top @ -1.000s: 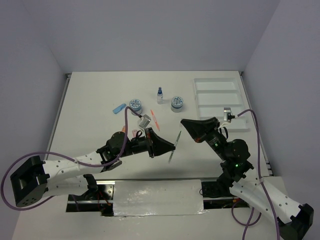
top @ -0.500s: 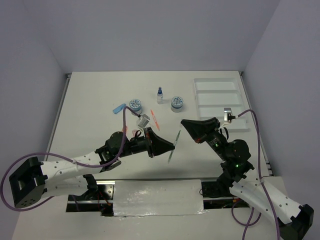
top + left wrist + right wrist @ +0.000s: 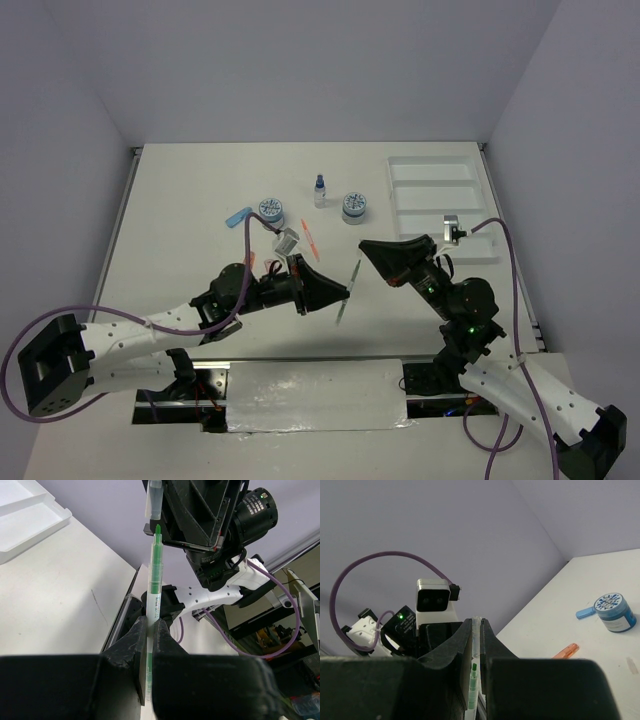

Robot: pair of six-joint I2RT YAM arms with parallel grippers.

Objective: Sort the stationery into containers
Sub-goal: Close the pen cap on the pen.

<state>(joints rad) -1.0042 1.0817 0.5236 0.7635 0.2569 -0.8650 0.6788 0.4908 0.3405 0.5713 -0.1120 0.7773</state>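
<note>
Seen from above, the left gripper (image 3: 345,292) and right gripper (image 3: 366,247) meet nose to nose over the middle of the counter (image 3: 180,200). A thin green pen (image 3: 357,277) slants between them, but the grip of each is too small to read there. The left wrist view settles it. The left jaws are clamped on the pen's barrel, and its bare green tip points at a clear cap (image 3: 154,500) pinched in the right jaws. Whether tip and cap touch I cannot tell. The right wrist view shows the cap squeezed between the right jaws, with the green tip just below it.

Since a second ago the right arm has edged slightly leftward. The left arm and the loose items lie as before.

The white tray (image 3: 436,183) sits at the far right corner. A jar (image 3: 270,208), a second jar (image 3: 353,206), a bottle (image 3: 320,190), a blue piece (image 3: 237,216) and an orange-red pen (image 3: 309,238) all lie outside it, on the counter.
</note>
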